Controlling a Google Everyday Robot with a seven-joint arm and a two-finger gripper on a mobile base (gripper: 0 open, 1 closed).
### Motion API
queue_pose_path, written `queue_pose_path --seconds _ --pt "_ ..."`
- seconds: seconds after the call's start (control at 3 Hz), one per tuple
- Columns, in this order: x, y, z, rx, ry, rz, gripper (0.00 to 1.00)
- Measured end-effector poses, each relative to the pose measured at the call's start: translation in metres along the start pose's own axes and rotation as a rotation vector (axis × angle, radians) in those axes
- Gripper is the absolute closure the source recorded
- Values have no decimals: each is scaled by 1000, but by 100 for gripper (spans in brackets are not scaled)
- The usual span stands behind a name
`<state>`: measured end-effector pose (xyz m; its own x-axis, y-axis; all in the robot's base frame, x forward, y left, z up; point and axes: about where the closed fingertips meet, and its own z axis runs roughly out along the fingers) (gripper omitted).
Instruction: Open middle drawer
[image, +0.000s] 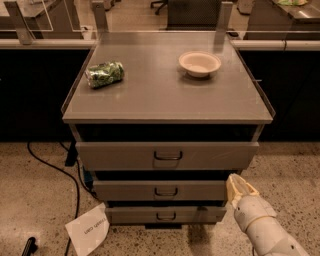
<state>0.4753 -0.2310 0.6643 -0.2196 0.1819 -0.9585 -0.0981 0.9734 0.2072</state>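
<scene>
A grey metal cabinet (165, 100) stands on the speckled floor with three drawers stacked in its front. The middle drawer (125, 190) is mid-sized and has a small dark loop handle (166, 192). Its front sits slightly back from the top drawer (120, 155) and appears closed. The slim bottom drawer (130, 214) is below it. My gripper (240, 189), with pale yellowish tips on a white arm, comes in from the lower right. It is next to the right end of the middle drawer front, well right of the handle.
A green crumpled can (104, 74) and a white bowl (199, 63) lie on the cabinet top. A sheet of paper (87, 230) and black cables (50, 165) lie on the floor at the lower left. Dark counters run behind the cabinet.
</scene>
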Motion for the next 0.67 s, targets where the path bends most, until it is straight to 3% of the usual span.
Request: queue_pose_path --seconds 0.33,0.67 --pt "0 0 0 1 -1 -2 100" --pt "25 -6 3 31 -4 21 100"
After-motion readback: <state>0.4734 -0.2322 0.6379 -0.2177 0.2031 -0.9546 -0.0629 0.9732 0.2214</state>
